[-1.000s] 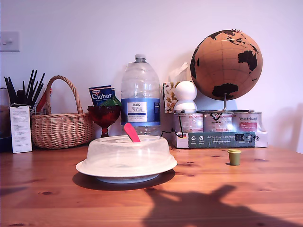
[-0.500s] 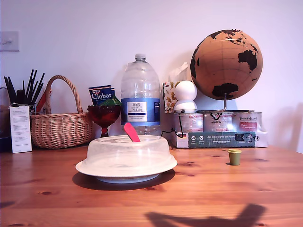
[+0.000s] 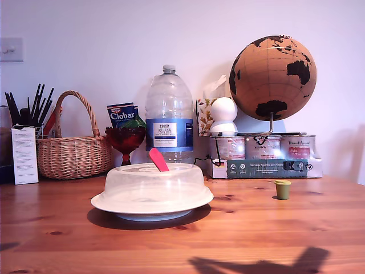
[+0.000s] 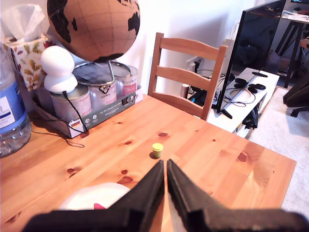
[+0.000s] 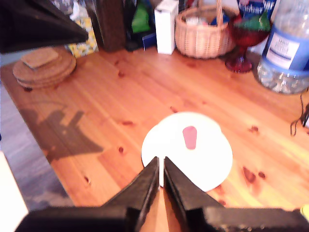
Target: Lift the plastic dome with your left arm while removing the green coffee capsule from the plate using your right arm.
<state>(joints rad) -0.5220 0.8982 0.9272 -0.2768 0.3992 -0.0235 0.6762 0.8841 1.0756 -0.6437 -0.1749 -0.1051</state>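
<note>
My first gripper [image 4: 165, 166] hangs above the table [image 3: 285, 228] with its jaws pressed nearly together, nothing between them. My second gripper [image 5: 161, 164] is also raised over the table, jaws drawn close with only a thin slit between, holding nothing. Neither arm shows in the exterior view; only their shadows fall along the table's near edge.

Toward the middle of the table sits the plastic dome [image 3: 151, 185], its flared rim resting down over the plate [image 3: 153, 216], whose edge peeks out beneath. The dome's red tab handle [image 3: 158, 160] stands tilted on top. The green coffee capsule [image 3: 282, 189] stands upright on the bare wood, well apart from the dome and plate, toward the exterior view's right.

Along the table's far edge, against the wall, stand a wicker basket [image 3: 72, 149], a red glass goblet [image 3: 125, 141], a large water bottle [image 3: 169, 114], and a globe [image 3: 272, 78] above a row of tins [image 3: 265, 147].
</note>
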